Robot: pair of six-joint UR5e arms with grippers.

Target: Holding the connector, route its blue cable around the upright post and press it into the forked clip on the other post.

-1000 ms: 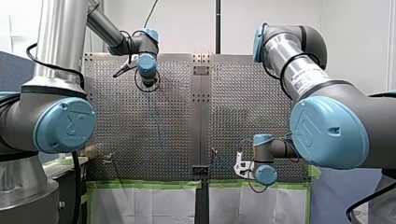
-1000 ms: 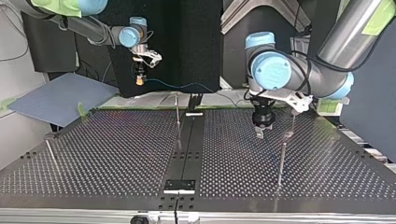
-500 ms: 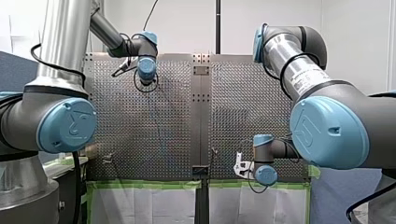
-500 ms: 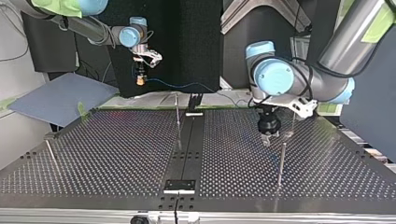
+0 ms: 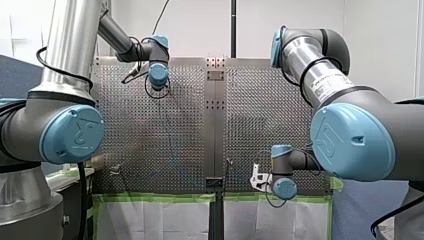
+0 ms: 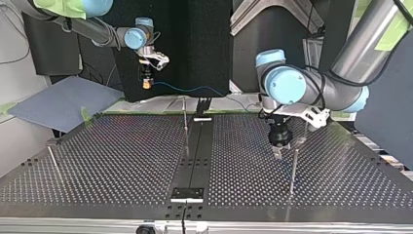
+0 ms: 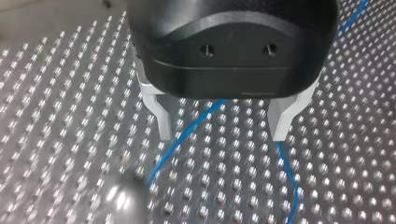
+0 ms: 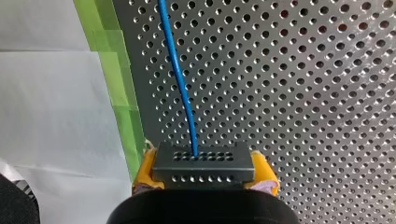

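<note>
The connector (image 8: 204, 161), a dark block with rows of small holes, sits clamped in my right gripper (image 8: 204, 169) between its yellow pads (image 8: 144, 170), which press on its two sides. In the top view that gripper holds the connector (image 6: 145, 84) in the air beyond the panel's far edge, at the view's left, with the arm reaching in from the upper left.

The blue cable (image 8: 180, 79) leaves the middle of the connector's face and runs straight ahead over the upright perforated panel (image 8: 303, 93). In the top view it sags from the connector toward the panel's far edge (image 6: 187, 89).

My left gripper (image 6: 278, 148) points straight at the panel, close to it and just beside a post (image 6: 293, 168) at the top view's right. In the left wrist view its two metal fingers (image 7: 163, 116) stand wide apart and grip nothing. One stretch of the blue cable (image 7: 187, 135) lies on the panel between them and runs on to a blurred, shiny round shape (image 7: 122, 200). A second stretch passes by the other finger.

I count four thin posts in the top view: the one by my left gripper, one behind that gripper near the far edge, one upright near the middle (image 6: 185, 122), and one leaning at the left (image 6: 52, 161). Which one carries the forked clip I cannot tell.

Green tape (image 8: 116, 70) lines the panel's edge.
</note>
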